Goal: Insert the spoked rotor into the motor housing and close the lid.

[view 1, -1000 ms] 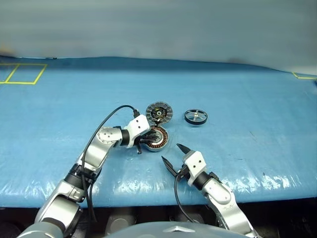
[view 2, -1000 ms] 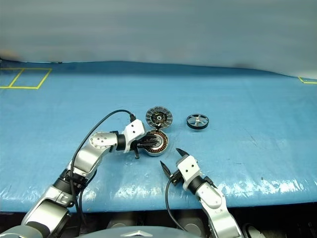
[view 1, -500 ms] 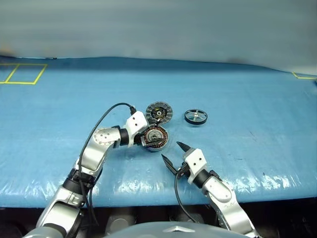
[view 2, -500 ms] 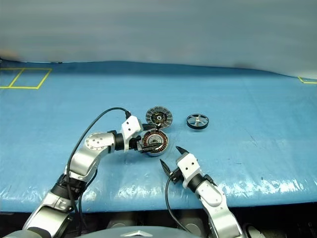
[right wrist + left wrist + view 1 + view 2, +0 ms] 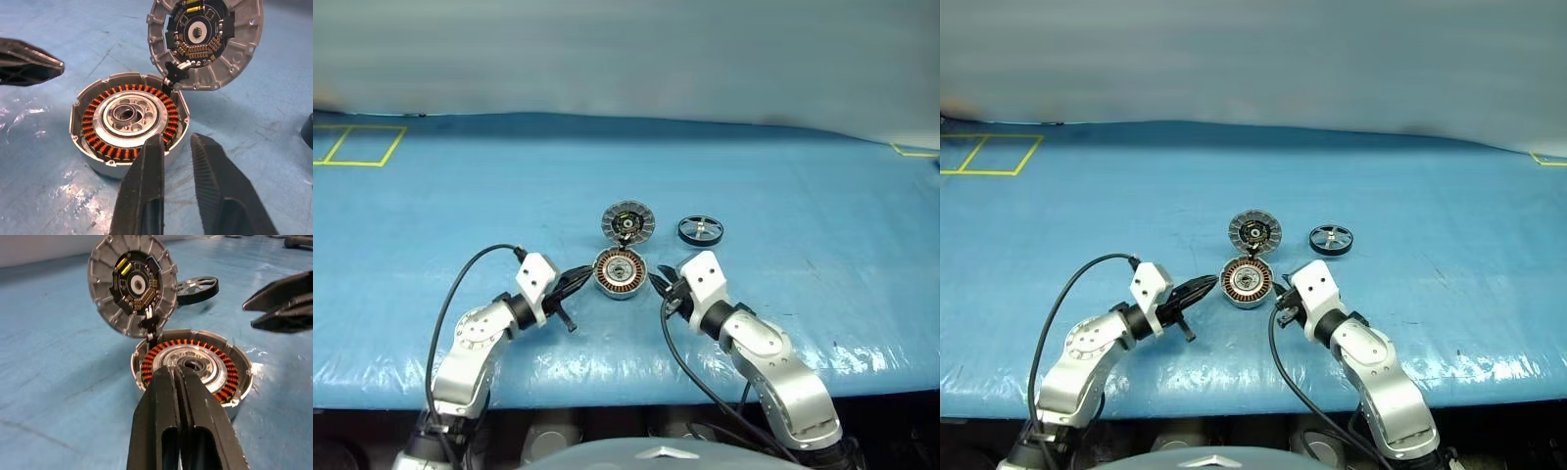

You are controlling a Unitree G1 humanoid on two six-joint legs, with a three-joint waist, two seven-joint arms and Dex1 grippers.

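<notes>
Right wrist view: our narrowly parted, empty right tool [image 5: 174, 147] should reach into the copper-wound silver housing [image 5: 128, 122]; left tool [image 5: 180, 382] shut, empty.

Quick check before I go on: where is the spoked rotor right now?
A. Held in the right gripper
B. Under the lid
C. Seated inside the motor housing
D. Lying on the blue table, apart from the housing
D. The spoked rotor lies by itself on the blue table, while the motor housing shows bare copper windings and nothing seated in it.
</notes>
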